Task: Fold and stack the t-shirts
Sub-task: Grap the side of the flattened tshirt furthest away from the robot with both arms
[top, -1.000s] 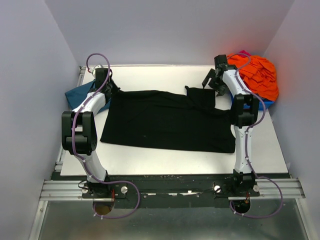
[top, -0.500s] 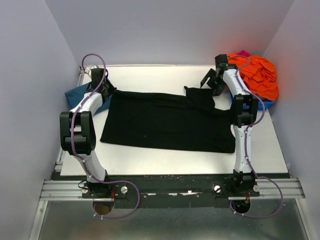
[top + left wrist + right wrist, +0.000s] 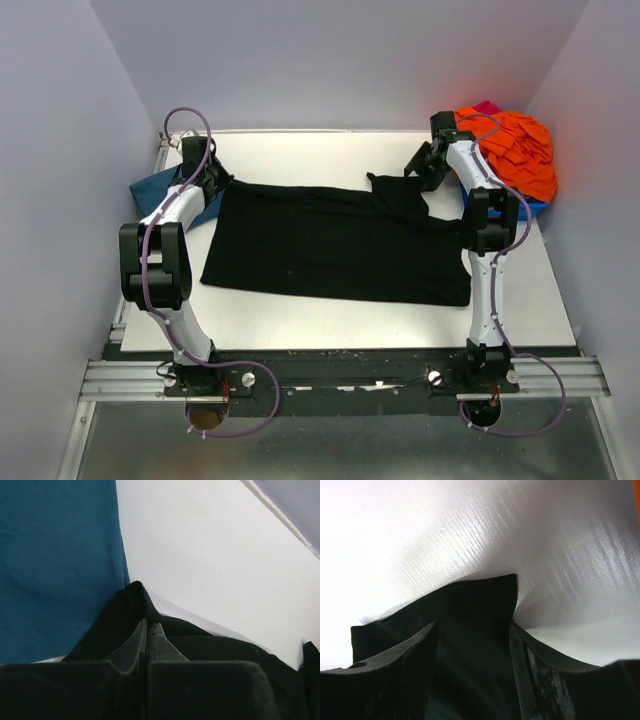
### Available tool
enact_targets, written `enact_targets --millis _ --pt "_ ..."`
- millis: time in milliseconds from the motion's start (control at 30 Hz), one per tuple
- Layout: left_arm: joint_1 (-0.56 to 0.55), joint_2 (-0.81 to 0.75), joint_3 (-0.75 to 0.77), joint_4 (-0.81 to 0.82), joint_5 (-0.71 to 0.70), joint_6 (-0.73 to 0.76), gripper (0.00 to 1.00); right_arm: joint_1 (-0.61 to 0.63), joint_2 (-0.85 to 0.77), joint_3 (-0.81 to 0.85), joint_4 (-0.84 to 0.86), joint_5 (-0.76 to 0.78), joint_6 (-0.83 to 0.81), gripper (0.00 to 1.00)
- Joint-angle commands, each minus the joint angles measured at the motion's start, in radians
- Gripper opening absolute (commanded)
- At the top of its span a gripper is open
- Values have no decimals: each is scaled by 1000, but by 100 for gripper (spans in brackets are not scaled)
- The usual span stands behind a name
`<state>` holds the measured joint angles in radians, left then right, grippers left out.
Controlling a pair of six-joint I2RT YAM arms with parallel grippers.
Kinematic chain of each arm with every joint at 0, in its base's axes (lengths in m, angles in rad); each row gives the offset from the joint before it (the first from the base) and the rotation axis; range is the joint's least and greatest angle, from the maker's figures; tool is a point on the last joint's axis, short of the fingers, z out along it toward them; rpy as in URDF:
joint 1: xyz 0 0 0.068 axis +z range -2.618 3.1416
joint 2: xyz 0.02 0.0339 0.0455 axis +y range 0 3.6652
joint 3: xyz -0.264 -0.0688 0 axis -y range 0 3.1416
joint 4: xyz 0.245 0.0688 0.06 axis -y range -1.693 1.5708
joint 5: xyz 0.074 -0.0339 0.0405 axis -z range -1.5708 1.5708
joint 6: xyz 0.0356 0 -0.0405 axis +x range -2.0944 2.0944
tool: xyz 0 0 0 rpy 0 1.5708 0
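Note:
A large black t-shirt (image 3: 330, 240) lies spread flat across the white table (image 3: 300, 310), plain side up. My left gripper (image 3: 213, 180) is at its back left corner. In the left wrist view the fingers (image 3: 147, 625) are pressed together with black cloth (image 3: 132, 597) pinched at their tips. The teal-blue t-shirt (image 3: 155, 190) lies bunched at the table's left edge, right beside that gripper (image 3: 55, 565). My right gripper (image 3: 418, 165) is at the black shirt's back right sleeve. Its jaws (image 3: 472, 625) stand apart with the black sleeve corner (image 3: 480, 600) between them, not clamped.
A heap of orange cloth (image 3: 515, 150) with a bit of pink sits on a blue bin (image 3: 535, 208) at the back right corner, just behind the right arm. Walls close in the table on three sides.
The right gripper has shifted slightly at the sleeve corner and its jaws have narrowed. The left gripper shifted slightly back and left with the shirt corner, then held still.

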<state>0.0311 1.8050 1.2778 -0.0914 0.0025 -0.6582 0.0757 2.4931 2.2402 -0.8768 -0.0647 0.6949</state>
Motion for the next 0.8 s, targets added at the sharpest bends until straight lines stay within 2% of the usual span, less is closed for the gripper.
enact_targets --millis 0,33,167,267,333,533,767 --pt "6 -19 -1 12 5 5 0 6 12 4 10 60 -47 64" --pt "6 -19 -1 13 5 3 0 6 16 15 7 60 -60 62" --pt "3 -9 2 13 5 3 0 4 44 39 16 77 -83 32" --pt "0 2 8 12 5 3 0 4 44 52 18 85 -92 30" --pt "0 8 15 4 7 3 0 4 35 55 24 103 -107 21" --pt "-2 19 34 -10 -27 5 0 -8 3 41 41 141 -143 1" --pt "-14 40 66 -33 -39 0 0 -24 -82 9 85 164 -201 1"
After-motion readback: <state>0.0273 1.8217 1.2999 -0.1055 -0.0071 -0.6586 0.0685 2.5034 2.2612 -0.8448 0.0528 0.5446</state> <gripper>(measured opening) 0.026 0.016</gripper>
